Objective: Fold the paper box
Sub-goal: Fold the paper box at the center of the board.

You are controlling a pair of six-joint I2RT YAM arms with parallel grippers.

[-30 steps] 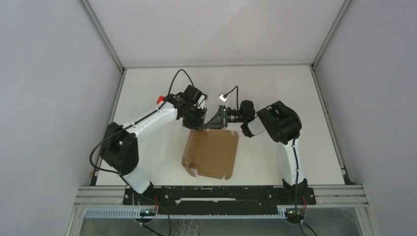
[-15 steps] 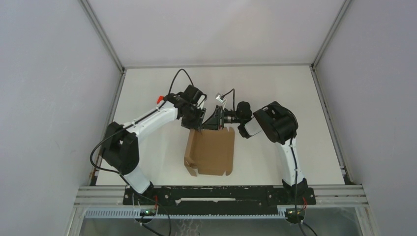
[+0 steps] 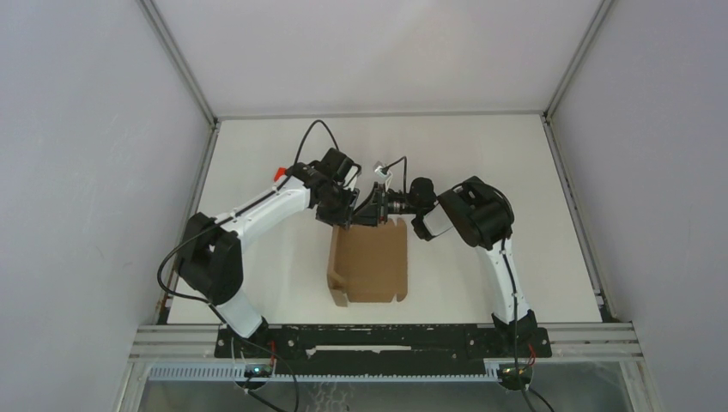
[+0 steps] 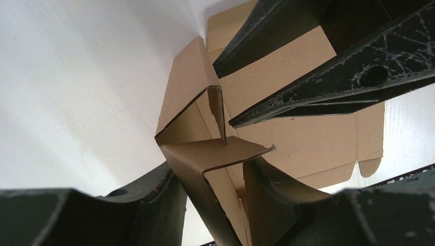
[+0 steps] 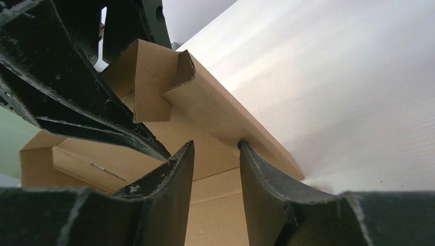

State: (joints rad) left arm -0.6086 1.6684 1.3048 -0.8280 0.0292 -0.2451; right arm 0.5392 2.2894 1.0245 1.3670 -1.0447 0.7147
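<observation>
The plain brown cardboard paper box point(image 3: 369, 266) lies in the middle of the white table point(image 3: 481, 154). It looks narrower than a second ago, its right edge drawn leftward. The right gripper point(image 5: 215, 146) has followed it left, jaws spread at the far wall. The left gripper point(image 4: 210, 169) straddles the far left corner wall; I cannot tell whether it pinches.

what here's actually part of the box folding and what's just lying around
Job: paper box; left gripper; right gripper, both at its far edge.
Lying about: small red bit, apart from the box; white table.
</observation>
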